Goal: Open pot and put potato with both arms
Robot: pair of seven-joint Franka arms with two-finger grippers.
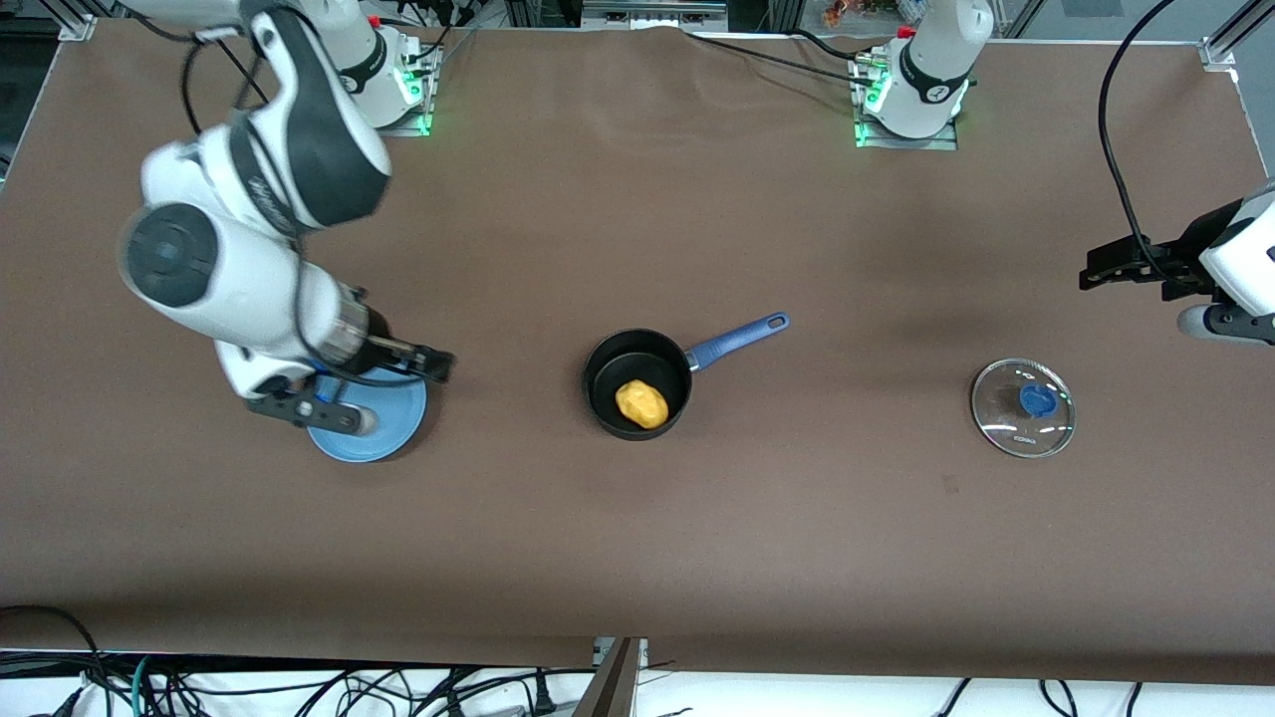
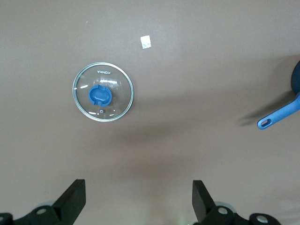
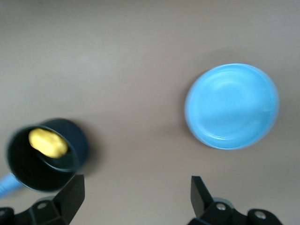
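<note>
The black pot (image 1: 610, 370) stands open near the table's middle, its blue handle (image 1: 737, 339) pointing toward the left arm's end. The yellow potato (image 1: 640, 403) lies inside it. The glass lid (image 1: 1023, 406) with the blue knob lies flat on the table toward the left arm's end. My left gripper (image 1: 1098, 271) is open and empty, up over the table beside the lid; its wrist view shows the lid (image 2: 103, 92) and the handle's tip (image 2: 281, 115). My right gripper (image 1: 440, 365) is open and empty, up between plate and pot; its wrist view shows pot (image 3: 28, 176) and potato (image 3: 47, 143).
A flat light-blue plate (image 1: 383, 438) lies toward the right arm's end, partly under the right arm; it also shows in the right wrist view (image 3: 232, 105). A small white tag (image 2: 146, 42) lies on the brown cloth near the lid.
</note>
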